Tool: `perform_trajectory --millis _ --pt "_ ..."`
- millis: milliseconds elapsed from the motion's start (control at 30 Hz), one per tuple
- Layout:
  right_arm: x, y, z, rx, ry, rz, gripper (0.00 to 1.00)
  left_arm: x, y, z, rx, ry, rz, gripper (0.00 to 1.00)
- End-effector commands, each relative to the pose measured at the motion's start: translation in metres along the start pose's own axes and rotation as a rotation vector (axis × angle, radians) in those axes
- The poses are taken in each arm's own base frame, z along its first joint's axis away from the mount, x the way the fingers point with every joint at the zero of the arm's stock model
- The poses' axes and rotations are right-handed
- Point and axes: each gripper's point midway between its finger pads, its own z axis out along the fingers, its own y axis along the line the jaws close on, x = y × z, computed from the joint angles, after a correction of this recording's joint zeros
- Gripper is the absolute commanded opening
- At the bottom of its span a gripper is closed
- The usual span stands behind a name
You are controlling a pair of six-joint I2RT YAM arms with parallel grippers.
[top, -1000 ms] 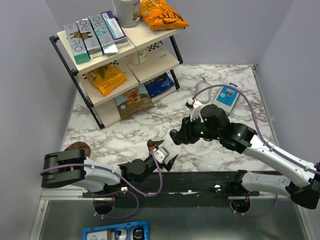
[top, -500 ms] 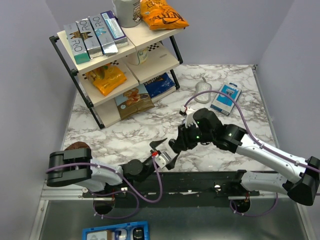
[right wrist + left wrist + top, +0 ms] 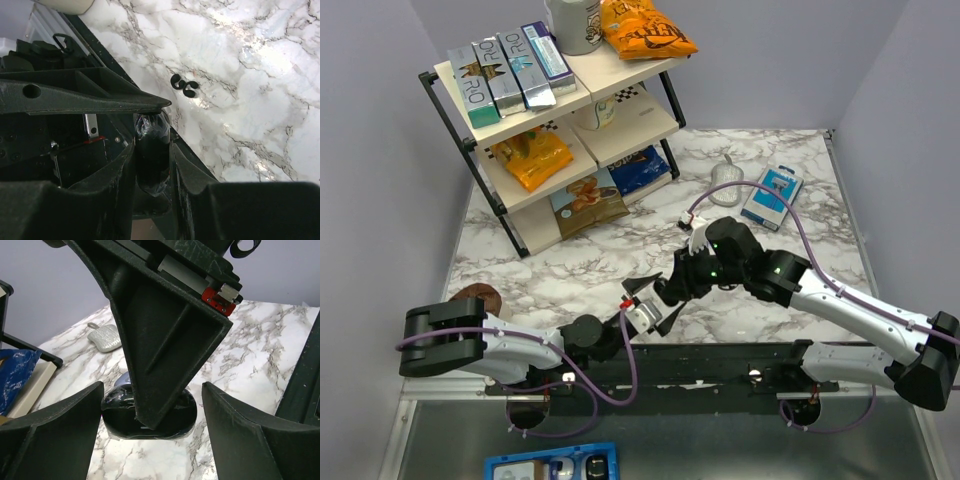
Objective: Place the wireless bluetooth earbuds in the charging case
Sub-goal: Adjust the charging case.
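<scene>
Right wrist view: right gripper [image 3: 152, 147] clamps glossy black charging case [image 3: 151, 172]. Wireless bluetooth earbuds [image 3: 183, 85] lie together on marble table [image 3: 260, 75], 1 o'clock of case, apart from it. Left wrist view shows left gripper [image 3: 151, 387] fingers spread, flanking case. Top view hides earbuds; shelf rack [image 3: 620, 72] far, 11 o'clock.

Overhead looks down; wrist views close, share charging case [image 3: 182, 412].

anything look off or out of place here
Both earbuds lie loose on the marble table, side by side and outside the charging case. The case is pinched in the right claw, between the open fingers of the left claw. Nothing looks spilled or broken.
</scene>
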Motion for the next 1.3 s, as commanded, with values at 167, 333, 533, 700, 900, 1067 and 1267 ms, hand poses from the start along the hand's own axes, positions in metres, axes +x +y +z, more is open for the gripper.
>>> perform_trajectory --millis 167,333,533,700,900,1067,1267 --pt "-0.01 0.012 -0.002 -0.058 -0.027 -0.029 0.01 0.018 -0.008 -0.003 0.029 0.067 -0.008 0.89" --pt "-0.006 0.009 -0.002 -0.052 -0.022 -0.037 0.01 0.018 -0.01 -0.003 0.035 0.067 -0.007 0.87" --pt "-0.005 0.005 -0.004 -0.034 -0.031 -0.036 0.01 0.02 -0.014 -0.004 0.058 0.068 -0.014 0.7" --pt "-0.006 0.004 -0.006 -0.025 -0.04 -0.038 0.01 0.022 -0.013 -0.005 0.049 0.075 -0.024 0.73" --pt "-0.009 0.005 -0.008 -0.032 -0.06 -0.037 0.01 0.025 -0.012 -0.005 0.036 0.085 -0.035 0.8" --pt "-0.01 0.007 -0.009 -0.041 -0.065 -0.04 0.01 0.029 -0.01 -0.005 0.019 0.092 -0.045 0.85" --pt "-0.009 0.006 -0.007 -0.037 -0.059 -0.039 0.01 0.028 -0.01 -0.004 0.014 0.083 -0.05 0.87"
